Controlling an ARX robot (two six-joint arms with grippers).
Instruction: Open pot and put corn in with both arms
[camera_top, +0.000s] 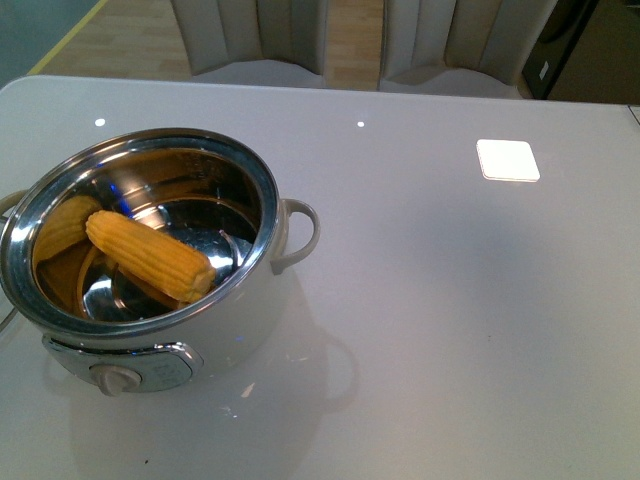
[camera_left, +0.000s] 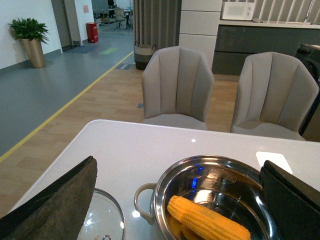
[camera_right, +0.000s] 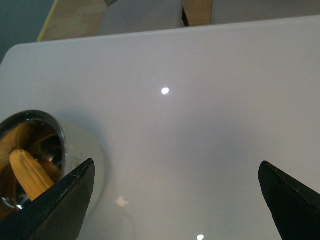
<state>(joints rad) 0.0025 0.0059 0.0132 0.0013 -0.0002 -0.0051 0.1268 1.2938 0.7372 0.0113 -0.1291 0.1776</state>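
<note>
The cream-white pot (camera_top: 240, 320) stands lidless at the table's left, its steel rim (camera_top: 268, 215) and inside bare. The yellow corn (camera_top: 150, 255) lies slanted inside it, mirrored on the steel wall. No arm shows in the front view. In the left wrist view my left gripper (camera_left: 182, 197) hangs open above the pot (camera_left: 162, 192) and the corn (camera_left: 207, 225); the glass lid (camera_left: 105, 215) lies flat on the table beside the pot. In the right wrist view my right gripper (camera_right: 175, 200) is open over bare table, with the pot (camera_right: 75, 145) and corn (camera_right: 30, 175) off to one side.
A bright white square patch (camera_top: 508, 160) sits on the white table (camera_top: 450, 330) at the back right. Two grey chairs (camera_left: 176, 87) (camera_left: 275, 95) stand behind the table's far edge. The pot's control knob (camera_top: 115, 378) faces the near edge.
</note>
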